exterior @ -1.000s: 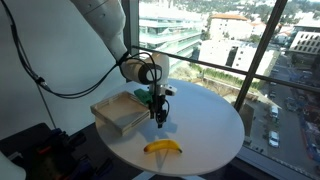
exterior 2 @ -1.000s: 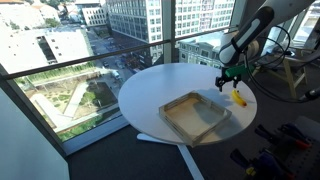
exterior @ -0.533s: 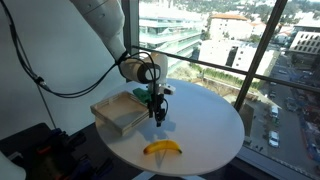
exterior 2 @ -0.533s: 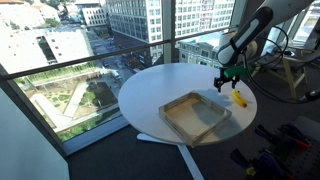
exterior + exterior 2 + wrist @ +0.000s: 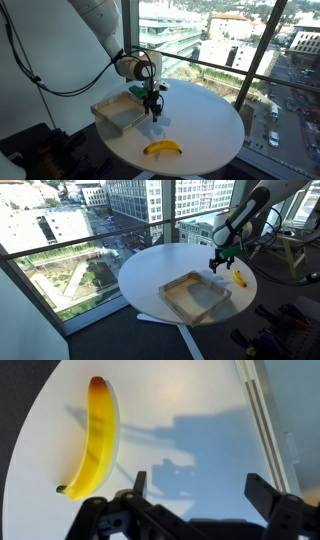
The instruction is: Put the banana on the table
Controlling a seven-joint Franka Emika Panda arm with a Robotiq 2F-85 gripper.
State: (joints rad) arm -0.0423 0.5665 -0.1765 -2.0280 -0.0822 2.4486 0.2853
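— What do we count?
— One round white desk (image 5: 210, 125), one greyish tray (image 5: 108, 120), one banana (image 5: 162, 148) lying on the desk near its edge.
— And the gripper (image 5: 197, 485)?
— We see one, wide open, holding nothing, above the desk.

Table (image 5: 200, 420) top was smooth white, near matt, and took soft shadows. Banana (image 5: 95, 440) skin was smooth yellow with a faint waxy sheen and a reddish-brown tip. My gripper (image 5: 200, 485) was matt black, plastic or metal, couldn't tell which. Tray (image 5: 196, 297) looked matt greyish-tan, maybe wood or board, unsure. My arm (image 5: 100, 20) shell was glossy white plastic. Window frame (image 5: 262, 52) was dark and metal-looking, with clear glass.
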